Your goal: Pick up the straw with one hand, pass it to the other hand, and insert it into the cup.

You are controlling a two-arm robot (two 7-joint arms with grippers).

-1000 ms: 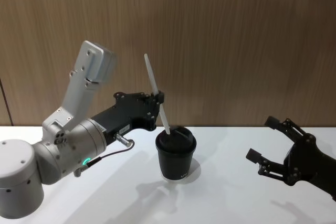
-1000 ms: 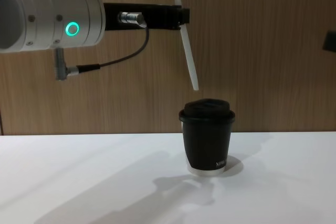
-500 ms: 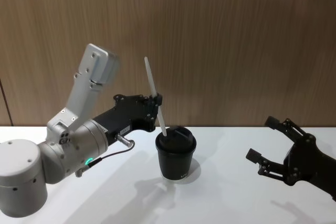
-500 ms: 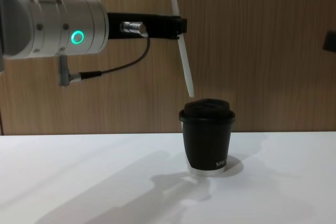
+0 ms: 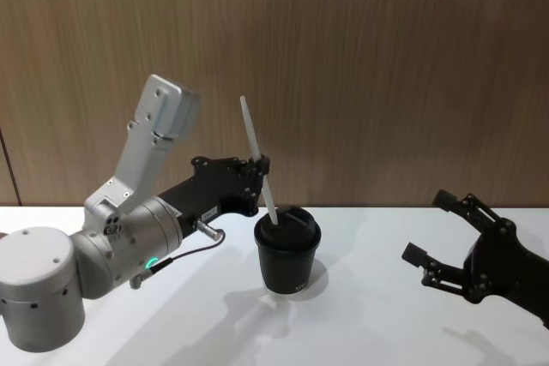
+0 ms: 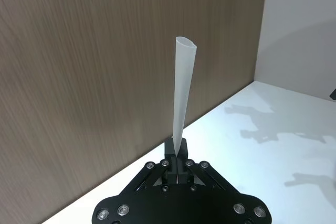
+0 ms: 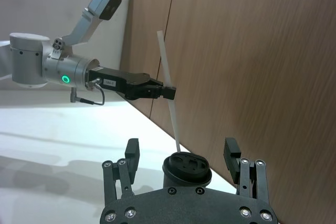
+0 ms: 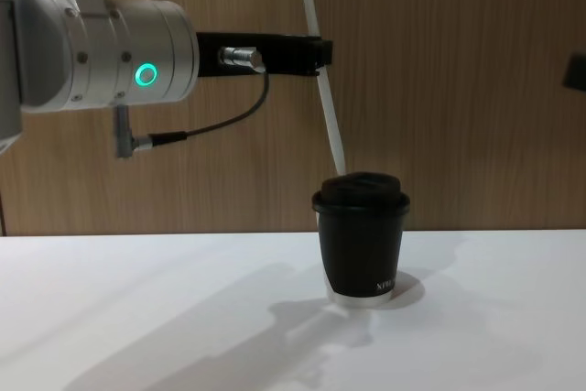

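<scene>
The white straw point(image 5: 250, 130) stands nearly upright, tilted a little, with my left gripper point(image 5: 260, 163) shut on it about midway along. Its lower end touches the top of the domed lid of the black cup point(image 5: 287, 259), which stands on the white table. From the chest, the straw point(image 8: 328, 116) meets the left part of the cup point(image 8: 361, 240) lid; I cannot tell whether the tip is in the hole. In the left wrist view the straw point(image 6: 182, 93) rises from the shut left gripper point(image 6: 178, 153). My right gripper point(image 5: 429, 227) hovers open to the right of the cup, holding nothing.
A wood-panelled wall point(image 5: 386, 66) stands right behind the table point(image 5: 369, 323). The left arm's silver wrist with green ring point(image 8: 145, 73) and grey cable point(image 8: 211, 125) hangs over the table's left side.
The left gripper has come down with the straw, first swinging a little left and then back right, so the straw's lower end went from above the lid to touching it. The right gripper stayed still.
</scene>
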